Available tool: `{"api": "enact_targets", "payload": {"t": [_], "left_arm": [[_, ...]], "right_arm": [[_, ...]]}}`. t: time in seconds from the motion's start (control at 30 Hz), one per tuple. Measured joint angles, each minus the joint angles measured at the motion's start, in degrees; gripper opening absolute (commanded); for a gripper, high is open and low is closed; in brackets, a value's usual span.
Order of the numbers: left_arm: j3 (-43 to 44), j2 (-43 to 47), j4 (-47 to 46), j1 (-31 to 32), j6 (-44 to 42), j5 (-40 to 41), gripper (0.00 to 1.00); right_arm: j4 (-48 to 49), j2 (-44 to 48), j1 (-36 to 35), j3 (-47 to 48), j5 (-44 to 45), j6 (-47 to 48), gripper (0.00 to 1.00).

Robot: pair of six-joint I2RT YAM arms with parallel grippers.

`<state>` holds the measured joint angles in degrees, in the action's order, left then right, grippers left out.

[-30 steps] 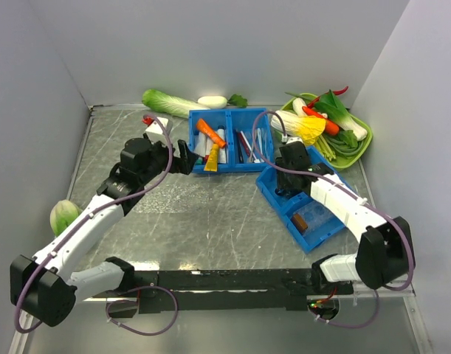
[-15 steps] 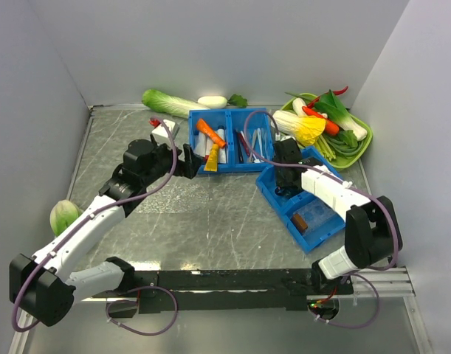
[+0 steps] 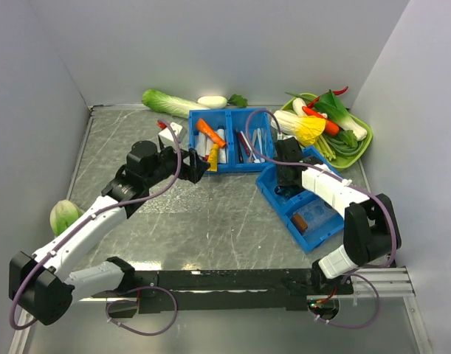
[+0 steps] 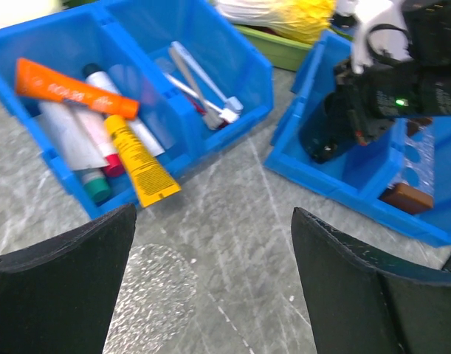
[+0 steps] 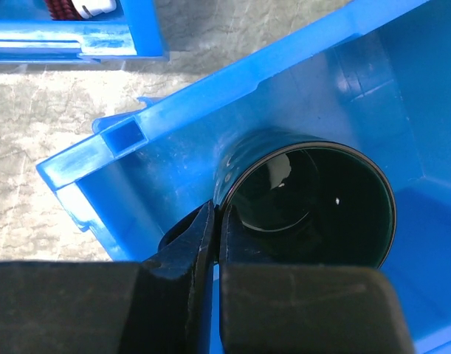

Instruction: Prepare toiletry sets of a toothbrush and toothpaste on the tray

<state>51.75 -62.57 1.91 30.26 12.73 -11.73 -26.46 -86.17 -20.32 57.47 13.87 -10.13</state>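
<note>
A blue two-part bin (image 3: pixel 229 140) holds the toothpaste: a yellow tube (image 4: pixel 140 162) and an orange tube (image 4: pixel 74 88) lie with other tubes in its left part. A dark red toothbrush (image 3: pixel 239 147) lies among pale ones in the right part. My left gripper (image 4: pixel 212 217) hangs open just in front of this bin, over bare table and a faint frosted patch, the tray (image 4: pixel 147 295). My right gripper (image 5: pixel 216 210) is down inside a second blue bin (image 5: pixel 122 140), shut on the rim of a black cup (image 5: pixel 314 199).
A green dish of vegetables (image 3: pixel 358 144) sits at the back right. A long cabbage (image 3: pixel 170 102) and a white radish (image 3: pixel 212 101) lie along the back wall. A small cabbage (image 3: pixel 63 215) is at the left edge. A brown block (image 3: pixel 300 221) lies in the second bin.
My right gripper has closed onto the black cup's rim. The left gripper has moved right, closer to the toothpaste bin, still open.
</note>
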Motion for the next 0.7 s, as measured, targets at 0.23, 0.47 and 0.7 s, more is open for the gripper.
{"api": "enact_targets", "payload": {"t": [0.23, 0.47, 0.7], "left_arm": [[-1.18, -0.59, -2.71, 2.93, -1.14, -5.16, 0.9], [-3.1, -2.43, -4.76, 8.0, -3.69, -9.57, 0.88], [-3.82, -4.79, -8.74, 10.45, -5.9, -9.31, 0.85]], "right_arm": [[-3.04, 1.22, 0.09, 0.79, 0.0, 0.2, 0.0], [-5.95, 7.26, 0.11, 2.51, -0.26, 0.48, 0.0], [-7.98, 11.04, 0.09, 6.56, -2.73, 0.59, 0.0]]}}
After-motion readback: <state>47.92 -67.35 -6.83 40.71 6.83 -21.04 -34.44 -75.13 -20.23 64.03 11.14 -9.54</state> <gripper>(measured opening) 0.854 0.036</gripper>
